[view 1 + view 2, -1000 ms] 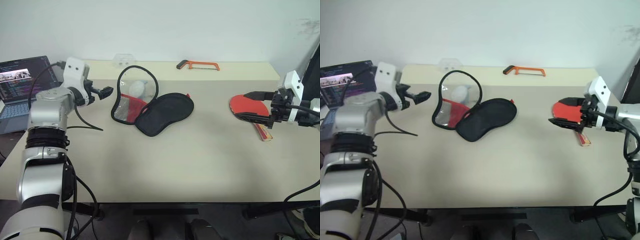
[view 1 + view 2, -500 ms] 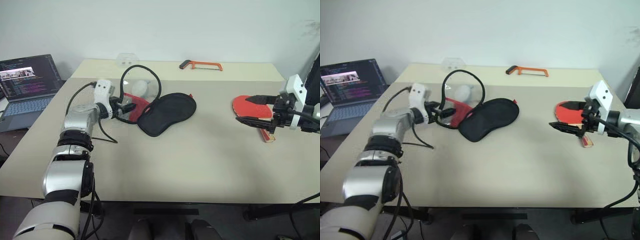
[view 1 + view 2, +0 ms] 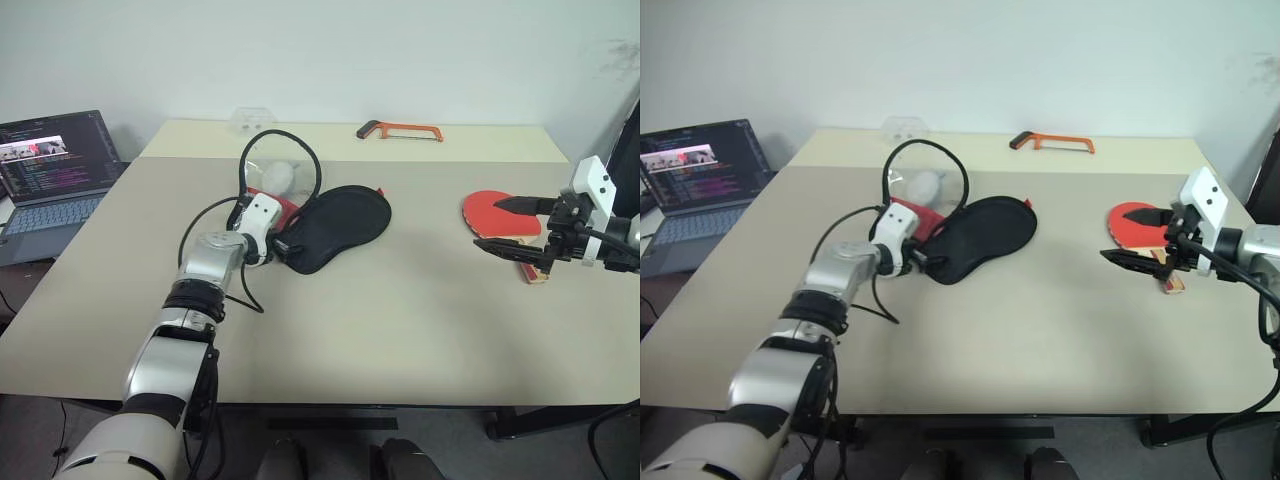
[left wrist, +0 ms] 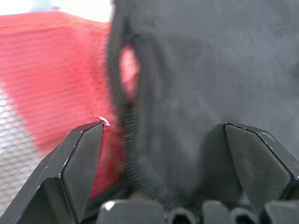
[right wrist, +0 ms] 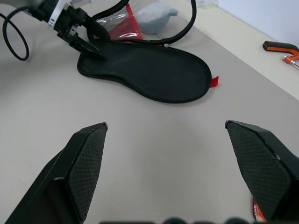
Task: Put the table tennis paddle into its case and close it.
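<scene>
Round red-rubber table tennis paddle (image 3: 498, 213) with wooden handle lying on the right side of the beige bench (image 3: 400, 320), not cased yet. Black and red-mesh paddle-shaped zip case (image 3: 330, 228) unzipped mid-bench, left gripper (image 3: 280, 247) spread wide at its edge. Right gripper (image 3: 512, 224) spread over the paddle, gripping nothing. Probably still setup: next, pinching the case rim, then grabbing the paddle. Orange hacksaw (image 3: 398, 130) at the back, laptop (image 3: 52, 170) off left, white wall.

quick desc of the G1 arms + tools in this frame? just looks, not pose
Both arms are jointed silver-grey metal segments with black bands at the joints and loose black cables looping outside. Each wrist carries a white blocky camera housing. The left tool and right tool each have two black, wedge-shaped fingers with a fine cross-hatched pad texture.
</scene>
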Robot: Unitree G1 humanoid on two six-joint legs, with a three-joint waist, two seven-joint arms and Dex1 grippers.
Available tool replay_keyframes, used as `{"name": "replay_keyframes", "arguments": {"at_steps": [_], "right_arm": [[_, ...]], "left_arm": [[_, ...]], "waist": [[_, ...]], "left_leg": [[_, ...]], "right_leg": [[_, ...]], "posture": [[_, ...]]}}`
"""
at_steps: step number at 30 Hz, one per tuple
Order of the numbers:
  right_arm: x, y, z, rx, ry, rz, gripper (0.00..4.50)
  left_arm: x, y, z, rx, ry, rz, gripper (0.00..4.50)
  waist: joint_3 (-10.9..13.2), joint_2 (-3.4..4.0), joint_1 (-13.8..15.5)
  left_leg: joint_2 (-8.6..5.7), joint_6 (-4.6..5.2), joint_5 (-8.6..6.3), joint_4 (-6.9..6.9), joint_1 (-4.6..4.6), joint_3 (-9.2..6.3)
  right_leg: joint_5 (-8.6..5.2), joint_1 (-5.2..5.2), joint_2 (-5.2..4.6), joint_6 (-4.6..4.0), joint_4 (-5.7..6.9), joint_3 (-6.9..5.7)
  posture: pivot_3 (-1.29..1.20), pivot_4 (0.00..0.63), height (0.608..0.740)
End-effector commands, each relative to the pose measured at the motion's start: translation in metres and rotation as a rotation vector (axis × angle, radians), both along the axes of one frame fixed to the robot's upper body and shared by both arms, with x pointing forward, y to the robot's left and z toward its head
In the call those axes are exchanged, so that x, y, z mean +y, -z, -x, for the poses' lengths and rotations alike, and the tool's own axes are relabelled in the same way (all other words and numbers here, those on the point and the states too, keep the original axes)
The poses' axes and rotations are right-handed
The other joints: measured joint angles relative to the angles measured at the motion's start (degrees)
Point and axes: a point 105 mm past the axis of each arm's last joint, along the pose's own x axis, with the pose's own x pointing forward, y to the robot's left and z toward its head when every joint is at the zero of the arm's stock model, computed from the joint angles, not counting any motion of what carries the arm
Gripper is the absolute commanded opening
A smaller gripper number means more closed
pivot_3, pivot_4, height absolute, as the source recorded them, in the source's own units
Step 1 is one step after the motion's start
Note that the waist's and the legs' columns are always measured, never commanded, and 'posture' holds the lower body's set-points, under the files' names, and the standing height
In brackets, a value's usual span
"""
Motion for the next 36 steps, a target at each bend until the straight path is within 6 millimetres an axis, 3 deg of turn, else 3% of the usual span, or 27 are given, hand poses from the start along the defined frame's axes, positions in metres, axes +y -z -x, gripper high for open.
{"name": "replay_keyframes", "arguments": {"at_steps": [1, 5, 8, 14, 19, 25, 36], "right_arm": [[0.0, -0.019, 0.004, -0.066, -0.007, -0.002, 4.45], [0.0, -0.019, 0.002, -0.068, -0.007, -0.001, 4.45], [-0.001, -0.02, 0.001, -0.071, -0.005, -0.002, 4.5], [0.0, -0.018, 0.0, -0.072, -0.005, -0.004, 4.5], [-0.001, -0.017, 0.001, -0.074, -0.003, -0.006, 4.5], [-0.002, -0.017, 0.003, -0.074, 0.001, -0.003, 4.5], [-0.004, -0.019, 0.012, -0.075, 0.014, 0.016, 4.5]], "left_arm": [[-0.009, 0.003, -0.002, 0.011, -0.027, 0.035, 4.5], [-0.008, 0.017, -0.002, 0.081, -0.107, 0.061, 4.5], [-0.01, 0.022, 0.001, 0.106, -0.118, 0.069, 3.9], [-0.013, 0.024, 0.003, 0.094, -0.163, 0.089, 1.82], [-0.029, 0.007, 0.004, 0.05, -0.24, 0.148, 0.1], [-0.089, -0.034, 0.015, 0.011, -0.215, 0.171, 0.04], [-0.172, -0.048, 0.034, -0.009, -0.235, 0.194, 0.04]], "waist": [[0.0, 0.0, 0.04], [-0.01, 0.01, 0.06], [-0.03, 0.02, 0.03], [-0.03, 0.03, 0.1], [-0.03, 0.03, 0.66], [-0.01, 0.0, 1.56], [0.01, -0.04, 0.9]], "left_leg": [[0.0, 0.0, 0.0, 0.0, 0.0, -0.01], [-0.02, 0.0, 0.0, 0.01, 0.11, -0.05], [-0.02, 0.0, 0.0, 0.01, 0.21, -0.07], [-0.02, 0.0, 0.0, 0.0, 0.2, -0.07], [-0.06, 0.0, 0.0, 0.0, 0.18, -0.1], [-0.15, -0.01, 0.0, 0.03, 0.07, -0.25], [-0.17, -0.01, 0.0, -0.03, 0.09, -0.31]], "right_leg": [[0.0, 0.01, 0.0, 0.0, 0.0, -0.01], [0.0, 0.15, 0.0, 0.01, 0.0, -0.04], [-0.01, 0.26, 0.0, 0.01, 0.01, -0.06], [-0.01, 0.27, -0.01, 0.02, -0.07, -0.05], [-0.01, 0.3, -0.05, 0.03, -0.09, -0.06], [-0.02, 0.33, -0.06, 0.06, -0.14, -0.14], [-0.02, 0.31, -0.01, 0.06, -0.25, -0.01]], "posture": [[0.0, 0.15, 0.74], [0.0, 0.15, 0.74], [0.0, 0.15, 0.74], [0.0, 0.15, 0.74], [0.0, 0.15, 0.74], [0.0, 0.15, 0.74], [0.0, 0.15, 0.74]]}}
